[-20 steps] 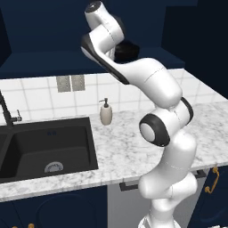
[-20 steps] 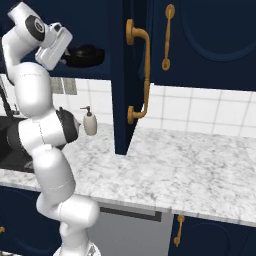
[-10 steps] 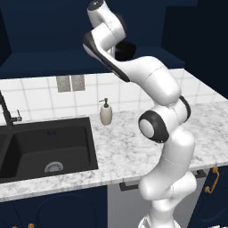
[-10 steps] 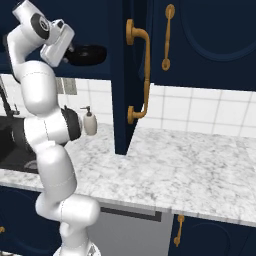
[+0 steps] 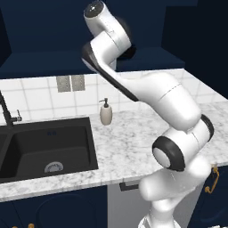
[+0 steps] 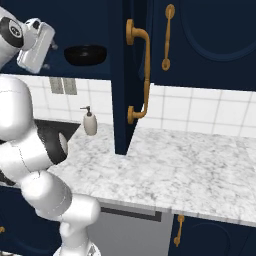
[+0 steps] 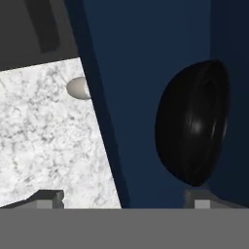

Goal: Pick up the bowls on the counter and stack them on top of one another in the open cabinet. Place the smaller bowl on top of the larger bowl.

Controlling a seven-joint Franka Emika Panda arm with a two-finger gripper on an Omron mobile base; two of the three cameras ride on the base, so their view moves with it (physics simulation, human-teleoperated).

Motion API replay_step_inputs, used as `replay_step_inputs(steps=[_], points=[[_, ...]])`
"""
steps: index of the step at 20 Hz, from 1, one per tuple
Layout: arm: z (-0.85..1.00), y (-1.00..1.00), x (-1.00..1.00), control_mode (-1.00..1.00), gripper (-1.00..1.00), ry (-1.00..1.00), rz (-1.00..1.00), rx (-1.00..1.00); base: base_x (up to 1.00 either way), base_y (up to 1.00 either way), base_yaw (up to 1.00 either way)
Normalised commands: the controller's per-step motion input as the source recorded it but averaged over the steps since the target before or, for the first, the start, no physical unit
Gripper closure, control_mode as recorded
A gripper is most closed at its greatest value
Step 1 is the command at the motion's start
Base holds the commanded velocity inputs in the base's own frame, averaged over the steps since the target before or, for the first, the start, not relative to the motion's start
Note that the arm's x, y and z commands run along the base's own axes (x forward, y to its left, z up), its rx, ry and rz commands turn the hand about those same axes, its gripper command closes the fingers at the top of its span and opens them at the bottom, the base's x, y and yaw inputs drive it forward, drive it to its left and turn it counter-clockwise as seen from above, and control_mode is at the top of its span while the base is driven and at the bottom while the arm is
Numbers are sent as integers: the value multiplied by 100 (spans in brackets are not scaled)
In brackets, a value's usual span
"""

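In the right base view, a black bowl (image 6: 85, 54) sits on the shelf of the open cabinet (image 6: 95, 76) at the upper left of the frame, with the gripper (image 6: 49, 52) raised just to its left and apart from it. In the hand view the bowl (image 7: 193, 124) fills the right half against the navy cabinet interior, the gripper fingers hold nothing, and they are spread wide open. Below, the counter (image 5: 129, 138) carries a beige soap dispenser (image 5: 106, 112) beside the black sink (image 5: 44, 147), left of centre in the left base view.
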Motion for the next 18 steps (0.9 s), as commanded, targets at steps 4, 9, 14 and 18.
replay_step_inputs(steps=[4, 9, 14, 18], points=[[-97, 0, -100, -100, -100, -2, 11, -8, 0, 0, 0], [-100, -1, -98, -100, -100, 6, 11, -12, 0, 0, 0], [-100, -6, -39, -100, -100, 10, 2, -7, 0, 0, 0], [-95, -19, -4, -100, -100, 8, 0, 0, 0, 0, 0]])
